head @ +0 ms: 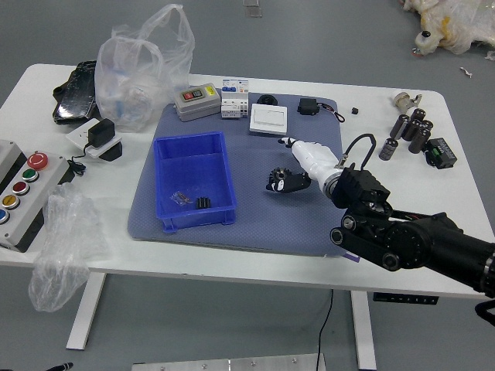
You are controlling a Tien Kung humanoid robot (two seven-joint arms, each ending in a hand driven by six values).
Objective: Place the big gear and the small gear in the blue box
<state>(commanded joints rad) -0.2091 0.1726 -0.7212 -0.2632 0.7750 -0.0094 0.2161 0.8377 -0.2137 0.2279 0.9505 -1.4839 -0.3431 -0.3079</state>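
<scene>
On the grey mat, right of the blue box, the big gear is partly covered by the right hand; whether it is grasped cannot be told, so a secure hold should be confirmed before the box's right wall is cleared. Near the box's near-right corner, the small gear is contained, with a clear packet to its left.
</scene>
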